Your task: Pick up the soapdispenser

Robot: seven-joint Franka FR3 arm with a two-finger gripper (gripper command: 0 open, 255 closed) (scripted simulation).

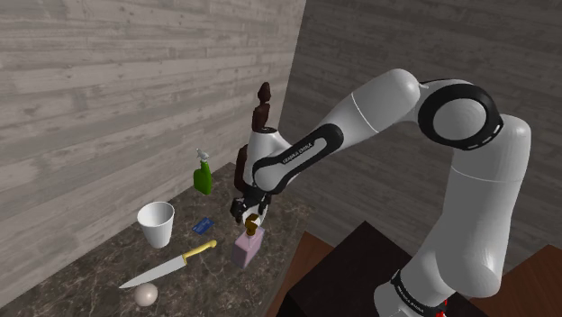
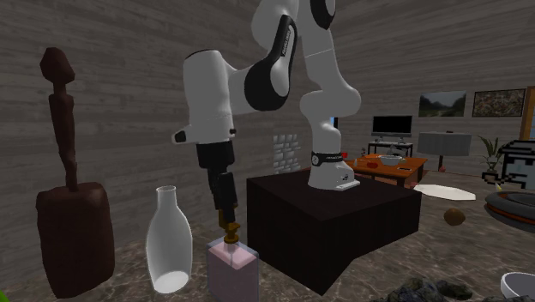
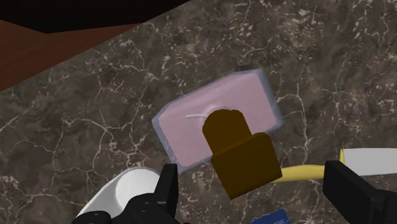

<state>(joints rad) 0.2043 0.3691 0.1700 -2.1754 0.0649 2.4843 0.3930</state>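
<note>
The soap dispenser is a pink, boxy bottle with a brown pump, standing upright on the dark marble counter. My gripper hangs straight above it, just over the pump. In the wrist view the gripper is open: its black fingers stand wide apart on either side of the pump head without touching it. From the second exterior view the gripper points down onto the dispenser, its tip level with the pump.
A clear glass bottle and a tall brown statue stand close beside the dispenser. A yellow-handled knife, a white cup, a blue card, a green spray bottle and a small ball lie farther along the counter.
</note>
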